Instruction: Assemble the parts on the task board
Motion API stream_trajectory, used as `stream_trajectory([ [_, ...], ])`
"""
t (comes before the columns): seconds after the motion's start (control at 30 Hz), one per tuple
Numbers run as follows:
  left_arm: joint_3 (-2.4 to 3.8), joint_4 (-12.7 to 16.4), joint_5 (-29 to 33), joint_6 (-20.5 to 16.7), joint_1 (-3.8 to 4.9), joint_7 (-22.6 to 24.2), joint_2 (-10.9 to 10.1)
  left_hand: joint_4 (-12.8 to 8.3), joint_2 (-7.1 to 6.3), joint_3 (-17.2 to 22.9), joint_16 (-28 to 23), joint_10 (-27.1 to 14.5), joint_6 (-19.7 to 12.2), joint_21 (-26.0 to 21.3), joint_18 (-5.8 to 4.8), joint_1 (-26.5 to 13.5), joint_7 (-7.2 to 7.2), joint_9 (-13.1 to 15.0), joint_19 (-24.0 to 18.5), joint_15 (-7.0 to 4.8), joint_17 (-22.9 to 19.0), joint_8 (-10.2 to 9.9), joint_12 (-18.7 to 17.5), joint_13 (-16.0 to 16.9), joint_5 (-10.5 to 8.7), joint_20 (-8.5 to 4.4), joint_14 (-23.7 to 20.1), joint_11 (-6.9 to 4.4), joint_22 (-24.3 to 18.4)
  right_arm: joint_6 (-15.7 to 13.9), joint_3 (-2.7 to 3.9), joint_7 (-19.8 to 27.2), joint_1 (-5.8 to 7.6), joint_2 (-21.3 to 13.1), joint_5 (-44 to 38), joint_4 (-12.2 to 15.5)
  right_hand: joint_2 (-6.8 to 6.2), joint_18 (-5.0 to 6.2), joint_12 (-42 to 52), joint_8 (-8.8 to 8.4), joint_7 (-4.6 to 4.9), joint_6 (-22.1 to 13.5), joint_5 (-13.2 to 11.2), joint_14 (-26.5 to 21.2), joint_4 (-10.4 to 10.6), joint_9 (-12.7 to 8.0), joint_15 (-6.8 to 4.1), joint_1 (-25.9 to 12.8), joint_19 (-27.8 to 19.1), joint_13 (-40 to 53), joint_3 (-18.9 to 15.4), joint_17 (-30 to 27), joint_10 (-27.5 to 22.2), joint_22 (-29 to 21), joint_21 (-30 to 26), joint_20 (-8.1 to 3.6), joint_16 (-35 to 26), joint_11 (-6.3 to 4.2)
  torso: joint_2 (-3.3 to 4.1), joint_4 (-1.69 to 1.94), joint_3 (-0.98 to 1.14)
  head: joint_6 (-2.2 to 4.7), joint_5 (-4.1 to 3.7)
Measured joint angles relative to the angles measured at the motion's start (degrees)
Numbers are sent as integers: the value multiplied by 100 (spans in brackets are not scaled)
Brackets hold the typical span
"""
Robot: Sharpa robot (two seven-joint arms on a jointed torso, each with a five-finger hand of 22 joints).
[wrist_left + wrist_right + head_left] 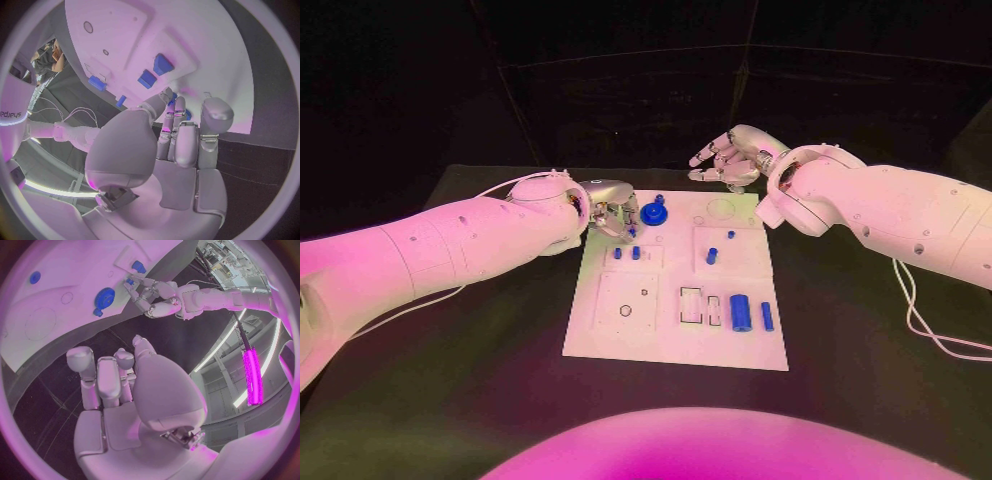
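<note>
Black tabletop [473, 400] is being used as the work surface, with dark surroundings behind it and the white task board [625, 345] being kept at its middle. On the board, the blue parts are being shown scattered: a blue gear [655, 213] with a knob is lying near the far edge, a small blue peg [730, 235] is standing to its right, and another blue peg [711, 256] is standing just below that. Two short blue pieces [626, 253] are standing side by side on the left half, while a thick blue cylinder [740, 310] and a thinner blue cylinder [767, 316] are lying in the near right part beside two rectangular slots [691, 305].

At the board's far left corner, the left hand [609, 208] is being held over the surface with its fingers [177, 131] bunched and pointing down just beside the gear; whether anything is being pinched between them cannot be told. In the right wrist view this same hand [152, 299] is being seen bent over the board's edge close to the gear [105, 296].

Beyond the far edge of the board, the right hand [730, 158] is being held above the table, well apart from the parts, its fingers [100, 382] loosely spread and nothing being gripped.
</note>
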Motion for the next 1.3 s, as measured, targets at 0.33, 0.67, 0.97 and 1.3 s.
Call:
stream_trajectory([
  [0.33, -7, -21, 0, 146, -7, -93, -4, 26, -133, -108, -64, -412, -456, -135, 0, -134, 149, -67, 0, 65, -131, -331, -315, -23, 0, 0, 23, 205, 0, 0, 0, -2, 0, -4, 0, -1, 0, 0, 0, 0, 0, 0, 0, 0, 0, 0, 0, 0, 0, -14, 0, 0, 0, -5, -24, 0, -18, 0, -2, 2, 0, -1, -7],
  [0.67, -7, -14, -1, 114, -7, -102, -56, 20, -161, -164, -64, -502, -697, -197, 0, -106, 164, -67, -1, 94, -157, -486, -380, -14, 0, 1, 11, 212, 0, -2, 0, -5, 0, -10, 0, -15, 0, 0, -389, 0, -17, -17, 0, 0, 3, 0, 0, 0, -14, -378, 3, -61, -310, -93, -90, 14, -78, -5, -4, 5, 0, 10, -1],
  [0.97, -6, 36, 151, -27, -2, -102, -332, 43, -161, -186, -64, -542, -768, -285, 1, -106, 174, -64, -1, 94, -174, -528, -409, -2, 1, 1, 10, 212, -7, 7, 0, -77, 0, -105, -253, -83, -168, 92, -3076, 120, -1, 258, -330, -34, -46, 5, -9, 590, -259, -2784, 317, -589, -1292, -399, -329, 29, -595, 40, -8, 5, -3, 41, -31],
  [1.3, -4, 166, 2496, -741, 50, 331, -894, 42, -3, -25, -356, 34, -316, -1192, 0, 52, 145, 12, -24, 54, -720, -300, -114, 101, 1, 23, -107, 118, -313, 100, 3, -282, -151, -483, -1791, 201, -332, 92, -4008, 167, -136, 747, -625, -10, -242, -9, -32, 949, -216, -3849, 818, -580, -1132, -239, -262, -14, -603, -8, -21, -12, -4, 236, -310],
])
